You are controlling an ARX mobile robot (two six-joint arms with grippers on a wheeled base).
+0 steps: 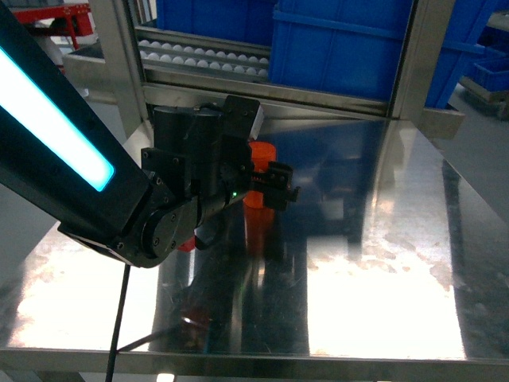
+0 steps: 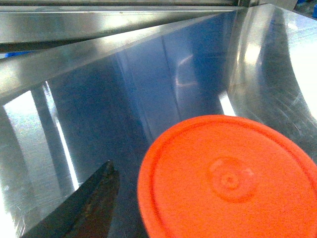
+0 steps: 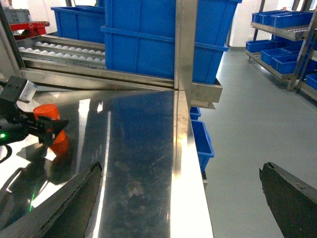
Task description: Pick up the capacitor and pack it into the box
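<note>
Left claw is around the upright orange capacitor on the steel table.

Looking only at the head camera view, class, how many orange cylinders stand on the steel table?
1. The orange cylinder stands upright near the middle of the steel table, at the left pincer. The arm may hide others behind it.

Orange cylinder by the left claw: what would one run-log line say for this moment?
phase: grasp approach | left gripper: around orange capacitor, closure unclear | right gripper: open, away | box: not in view
</note>
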